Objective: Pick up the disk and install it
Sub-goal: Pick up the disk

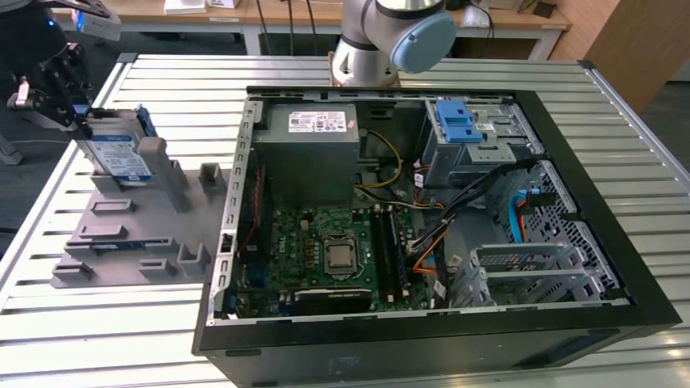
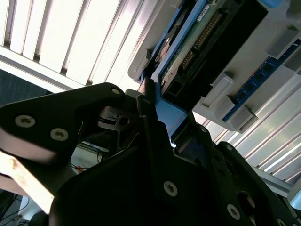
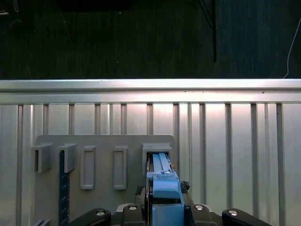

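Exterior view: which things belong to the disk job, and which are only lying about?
Job: the disk, standing in the grey holder; the end effector at its top; the open computer case.
Lying about: power-supply box, motherboard, cables, slatted table.

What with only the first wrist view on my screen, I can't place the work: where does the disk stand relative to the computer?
Observer: In the exterior view the disk stands upright in the grey fixture, on the exterior view's left of the open computer case, outside it.
Operator: And the drive cage?
Observer: The grey cage with blue latches sits at the case's far side, toward the exterior view's right.
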{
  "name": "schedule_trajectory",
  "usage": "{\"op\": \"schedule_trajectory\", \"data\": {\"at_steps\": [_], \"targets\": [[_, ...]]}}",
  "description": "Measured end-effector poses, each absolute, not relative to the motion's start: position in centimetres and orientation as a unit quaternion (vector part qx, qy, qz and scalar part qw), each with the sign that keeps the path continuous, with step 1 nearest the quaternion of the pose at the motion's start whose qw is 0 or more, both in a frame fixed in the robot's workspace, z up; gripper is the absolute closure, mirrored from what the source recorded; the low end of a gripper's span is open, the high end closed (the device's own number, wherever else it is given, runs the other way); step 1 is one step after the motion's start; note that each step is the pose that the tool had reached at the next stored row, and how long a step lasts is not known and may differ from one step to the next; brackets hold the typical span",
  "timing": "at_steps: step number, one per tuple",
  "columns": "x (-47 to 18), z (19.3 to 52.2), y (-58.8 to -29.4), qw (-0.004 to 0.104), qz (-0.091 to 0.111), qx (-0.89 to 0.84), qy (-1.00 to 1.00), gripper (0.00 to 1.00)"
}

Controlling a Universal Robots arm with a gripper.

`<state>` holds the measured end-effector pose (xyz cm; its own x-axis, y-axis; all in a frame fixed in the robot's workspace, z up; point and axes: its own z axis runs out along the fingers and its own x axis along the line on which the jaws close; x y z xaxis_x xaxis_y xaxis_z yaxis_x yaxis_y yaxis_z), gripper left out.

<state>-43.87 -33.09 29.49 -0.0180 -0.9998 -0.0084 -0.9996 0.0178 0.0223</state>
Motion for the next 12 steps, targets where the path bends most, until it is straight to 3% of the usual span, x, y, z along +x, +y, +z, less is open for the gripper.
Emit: {"op": "schedule_trajectory", "data": {"at_steps": [12], "targets": [[-43.87,30.23,-33.09,0.005,-0.011,0.701,-0.713,0.63]]}}
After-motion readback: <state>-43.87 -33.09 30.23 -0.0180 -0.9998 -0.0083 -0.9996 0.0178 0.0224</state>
